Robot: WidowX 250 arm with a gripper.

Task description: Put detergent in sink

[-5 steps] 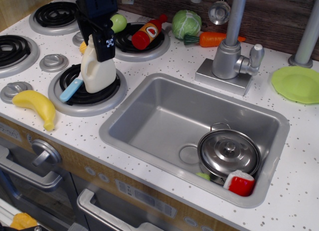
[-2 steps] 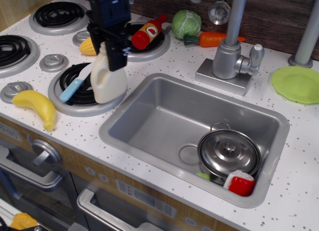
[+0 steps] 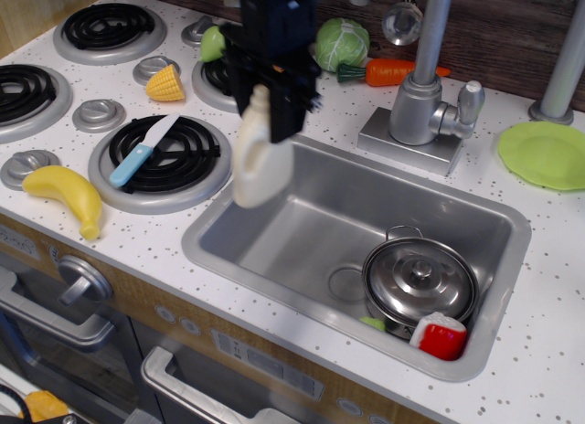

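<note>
**Detergent carried over the sink's left edge**

Since the earlier pictures, the detergent (image 3: 261,154) has been lifted off the front burner (image 3: 164,159) and carried to the right; it is now held in the air over the left rim of the sink (image 3: 302,225), its base clear of the counter (slightly blurred). It is gripped near its neck by the gripper (image 3: 271,93), whose fingers are closed on it. On the vacated burner a blue-handled knife (image 3: 142,152) is left lying. 1 banana (image 3: 68,195) rests at the counter's front left, and a piece of corn (image 3: 166,83) lies behind the burner. Inside the sink, at its right end, a lidded steel pot (image 3: 420,280) is seen, with a red-and-white item (image 3: 440,335) just in front of it.
</note>
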